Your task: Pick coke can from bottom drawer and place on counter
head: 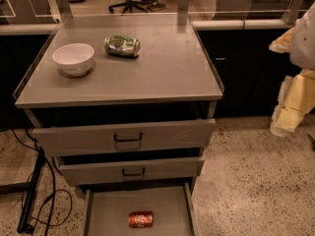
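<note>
Approach is in hand: the camera view shows the coke can (141, 219) on its side in the open bottom drawer (110, 205), the gripper (289, 107) well apart at right, open or closed I cannot tell, needing a descent toward the can

Grey counter (167, 73), wht bowl (73, 58), green can (122, 46) on it, gripper (288, 116) at rt

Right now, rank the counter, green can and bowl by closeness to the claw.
The gripper hangs at far right, beside the counter.
1. Counter: its right rim.
2. Green can: counter's back middle.
3. Bowl: counter's left.
</note>
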You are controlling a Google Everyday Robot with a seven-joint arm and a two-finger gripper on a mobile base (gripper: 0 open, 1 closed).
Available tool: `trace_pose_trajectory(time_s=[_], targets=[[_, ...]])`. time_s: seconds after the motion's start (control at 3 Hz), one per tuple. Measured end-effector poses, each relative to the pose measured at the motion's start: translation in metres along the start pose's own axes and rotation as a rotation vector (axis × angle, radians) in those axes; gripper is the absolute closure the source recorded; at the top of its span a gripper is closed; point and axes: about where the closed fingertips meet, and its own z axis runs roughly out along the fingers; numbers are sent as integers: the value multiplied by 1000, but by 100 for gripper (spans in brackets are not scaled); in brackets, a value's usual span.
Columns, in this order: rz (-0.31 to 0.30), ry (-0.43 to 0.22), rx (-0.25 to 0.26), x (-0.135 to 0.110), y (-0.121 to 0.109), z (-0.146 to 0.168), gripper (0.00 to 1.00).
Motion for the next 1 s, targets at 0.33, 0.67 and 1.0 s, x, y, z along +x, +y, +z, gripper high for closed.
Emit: trace_pose_trajectory(time_s=[0.33, 0.67, 1.0], targets=[[-4, -3, 7, 3, 5, 3, 0], [0, -62, -15, 11, 24, 31, 0], [29, -154, -20, 26, 50, 72, 0]])
